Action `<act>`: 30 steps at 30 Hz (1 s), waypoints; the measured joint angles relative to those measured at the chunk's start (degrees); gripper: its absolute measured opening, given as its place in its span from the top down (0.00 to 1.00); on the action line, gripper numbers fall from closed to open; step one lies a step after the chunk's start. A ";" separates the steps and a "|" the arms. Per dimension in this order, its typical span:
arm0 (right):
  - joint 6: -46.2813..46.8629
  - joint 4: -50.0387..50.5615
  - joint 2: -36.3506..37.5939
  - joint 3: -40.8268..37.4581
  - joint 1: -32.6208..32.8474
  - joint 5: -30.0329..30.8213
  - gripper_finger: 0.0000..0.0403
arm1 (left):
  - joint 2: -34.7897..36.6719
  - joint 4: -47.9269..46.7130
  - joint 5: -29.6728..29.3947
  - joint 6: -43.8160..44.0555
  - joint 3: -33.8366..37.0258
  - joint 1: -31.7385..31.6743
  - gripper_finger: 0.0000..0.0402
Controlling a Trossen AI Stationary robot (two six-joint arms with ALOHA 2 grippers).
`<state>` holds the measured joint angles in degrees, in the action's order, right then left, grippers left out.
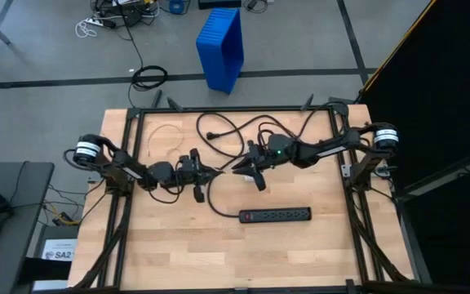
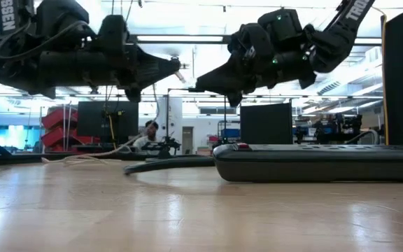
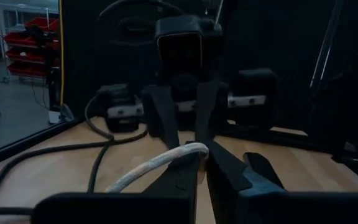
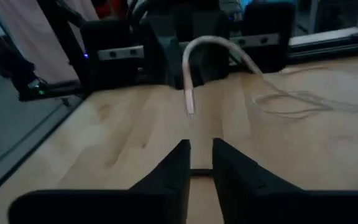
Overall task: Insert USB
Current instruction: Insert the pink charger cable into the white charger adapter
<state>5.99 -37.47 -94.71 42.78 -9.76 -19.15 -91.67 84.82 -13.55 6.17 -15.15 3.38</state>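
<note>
Wooden table (image 1: 178,253), black power strip (image 1: 276,215) near its middle. Left gripper (image 1: 212,171) pinches the USB (image 4: 190,81) cable (plug dangling mid-air), held above the table; right gripper (image 1: 239,167) slightly spread, empty, facing it.

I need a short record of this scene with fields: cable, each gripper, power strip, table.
cable: thin pale whitish cable, loop lying on the table, end lifted
left gripper: shut on the cable, above table middle
right gripper: jaws slightly apart, holding nothing, facing the cable's hanging plug
power strip: long black power strip, flat, nearer the table's front edge
table: light wooden table
</note>
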 joint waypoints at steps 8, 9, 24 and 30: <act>-4.01 26.30 5.58 2.14 0.20 8.60 0.66 | 0.89 -4.01 -0.08 -0.24 0.92 0.00 1.00; -4.62 30.15 5.41 3.04 0.49 9.17 0.63 | 0.89 -4.83 -0.05 -0.26 0.67 0.00 1.00; -12.19 40.23 0.41 5.85 4.42 18.35 0.42 | 0.86 -8.70 -0.10 -0.02 -1.12 0.00 1.00; -12.66 38.57 -2.96 6.12 3.55 18.09 0.42 | 0.86 -8.75 -0.10 0.03 -1.12 0.00 1.00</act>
<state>-6.68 1.10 -97.67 48.90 -6.22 -1.06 -90.80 76.07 -13.65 6.20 -16.27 3.38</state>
